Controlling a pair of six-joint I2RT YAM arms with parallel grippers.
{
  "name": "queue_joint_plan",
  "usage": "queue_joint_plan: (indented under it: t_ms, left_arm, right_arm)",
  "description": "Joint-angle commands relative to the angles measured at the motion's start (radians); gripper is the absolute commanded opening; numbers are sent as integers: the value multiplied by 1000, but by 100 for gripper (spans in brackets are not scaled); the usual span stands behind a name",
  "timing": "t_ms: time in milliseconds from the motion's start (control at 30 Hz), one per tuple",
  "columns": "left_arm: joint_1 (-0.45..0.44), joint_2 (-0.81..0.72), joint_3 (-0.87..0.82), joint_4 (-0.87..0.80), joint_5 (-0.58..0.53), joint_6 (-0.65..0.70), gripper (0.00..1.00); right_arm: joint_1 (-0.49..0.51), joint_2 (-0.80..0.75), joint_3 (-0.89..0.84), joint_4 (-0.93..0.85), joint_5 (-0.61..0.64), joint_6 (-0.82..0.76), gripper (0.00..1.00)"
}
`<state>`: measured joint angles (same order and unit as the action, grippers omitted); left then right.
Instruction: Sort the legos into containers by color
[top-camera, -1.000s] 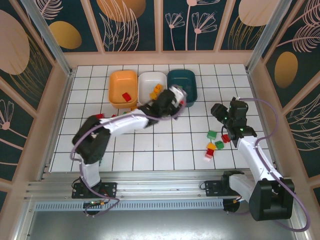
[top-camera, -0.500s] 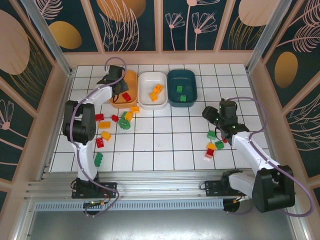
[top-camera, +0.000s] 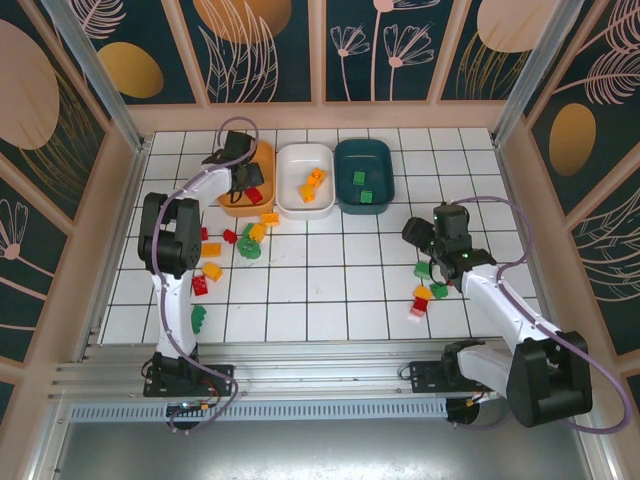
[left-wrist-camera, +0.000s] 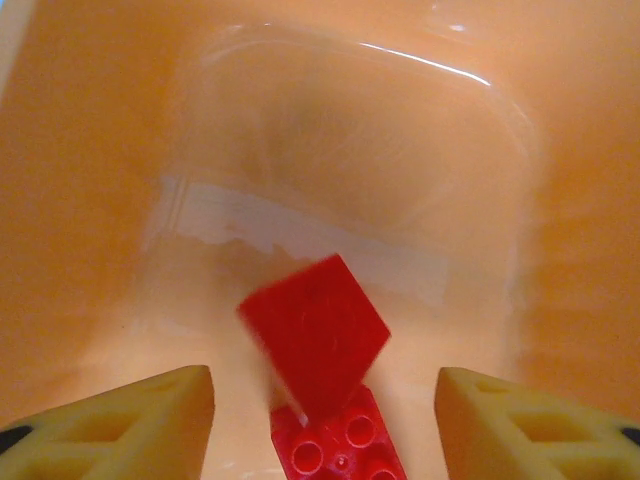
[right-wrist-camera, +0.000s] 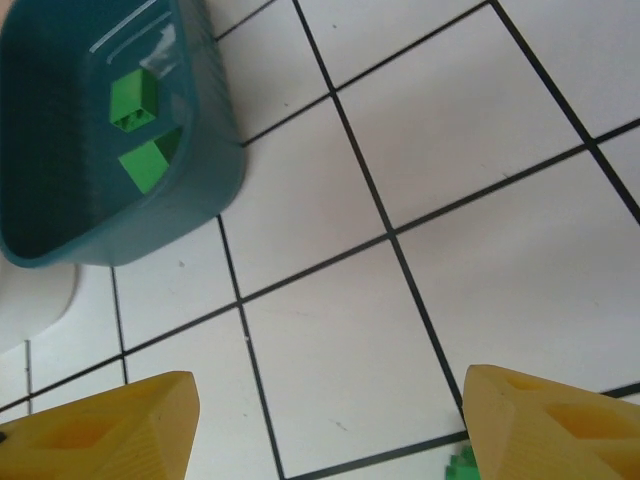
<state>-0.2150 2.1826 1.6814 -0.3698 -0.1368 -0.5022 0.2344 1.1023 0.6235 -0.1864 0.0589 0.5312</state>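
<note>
My left gripper (top-camera: 246, 180) hangs over the orange container (top-camera: 232, 200), jaws open. In the left wrist view a blurred red lego (left-wrist-camera: 315, 335) is loose between the fingers (left-wrist-camera: 150, 430), above another red lego (left-wrist-camera: 338, 450) lying in the orange container (left-wrist-camera: 90, 200). The white container (top-camera: 296, 160) holds yellow-orange legos (top-camera: 313, 183). Two green legos (top-camera: 358, 177) lie in the teal container (top-camera: 380, 160). My right gripper (top-camera: 412, 232) is open and empty over bare tiles, just above a green lego (top-camera: 423, 269). The right wrist view shows the teal container (right-wrist-camera: 150, 210) with green legos (right-wrist-camera: 135, 102).
Loose red, yellow and green legos (top-camera: 422, 293) lie left of centre (top-camera: 211, 271) and near the right arm. A green lego edge (right-wrist-camera: 462, 462) peeks in by my right finger. Wooden walls ring the tiled table (top-camera: 320, 280).
My left gripper swung from by the teal container to over the orange one and opened, letting a red lego fall. My right gripper shifted slightly down-left and opened wider.
</note>
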Motion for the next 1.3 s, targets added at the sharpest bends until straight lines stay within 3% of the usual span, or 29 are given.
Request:
queue_joint_plan:
  t_ms: [0,133,267,500,867,1167,1267]
  left_arm:
    - [5,-106,13,-12,66,30,65]
    - [4,-277,-145,90,174,-27,72]
    - [-5,-501,-453,313,303,-140,88]
    - [-92,-752,-816,525,355,-242,90]
    - [-183,-857,-1040,675,434,-300,89]
    - [-185,-967,-1037,591,402,-243,89]
    - [-185,-993,-1031,565,392,-231,89]
  right_arm:
    - [16,-15,-26,-47,58,23,72]
    - [31,33,-37,-67,74,37,72]
    - [53,80,-38,-97,117,58,71]
    - [100,78,-79,-153,239,146,71]
    - [129,159,-82,-77,213,123,65]
    - [149,254,-24,-70,298,62,60]
    - [153,280,-14,-51,279,46,49]
